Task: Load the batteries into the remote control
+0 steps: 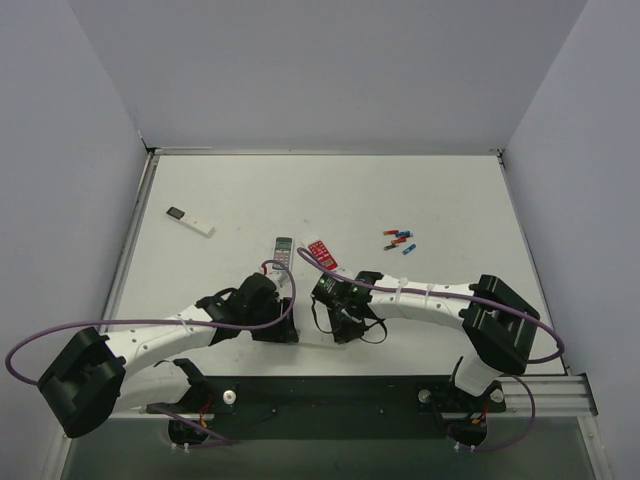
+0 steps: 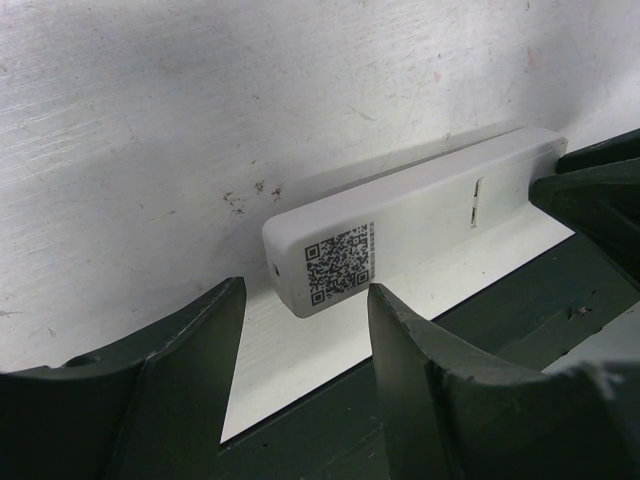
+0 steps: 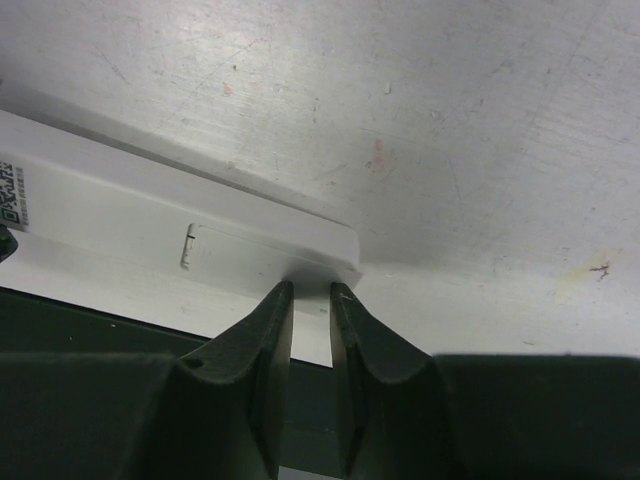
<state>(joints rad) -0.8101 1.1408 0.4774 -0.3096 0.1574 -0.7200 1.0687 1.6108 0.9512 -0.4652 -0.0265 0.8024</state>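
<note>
Right gripper (image 3: 311, 292) sits closest to its wrist camera. Jaws are nearly together, with only a thin slit between them. The tips meet the near edge of the remote control (image 3: 150, 225) by its rounded end corner. Cannot tell whether they pinch that edge or merely touch it.

Left gripper (image 2: 307, 290): fingers stand wide apart and hold nothing. The other end of the remote control lies just past them, apart from both fingers.

Remote control lies back side up on the table (image 1: 250, 190), near the middle, spanning the gap between the two grippers. A QR label (image 2: 338, 262) is at its left end and the battery cover (image 3: 250, 252) at its right end. Cover looks slid slightly open. In the top view the arms hide part of the remote.

Batteries (image 1: 400, 240): a small cluster of red and blue cylinders lying loose on the table, farther back and to the right, well apart from the remote and both grippers.

Also on the table:
- a grey-faced remote (image 1: 283, 252) and a red card-like item (image 1: 322, 254), just beyond the grippers
- a slim white stick (image 1: 190, 221) with a black end, at far left
</note>
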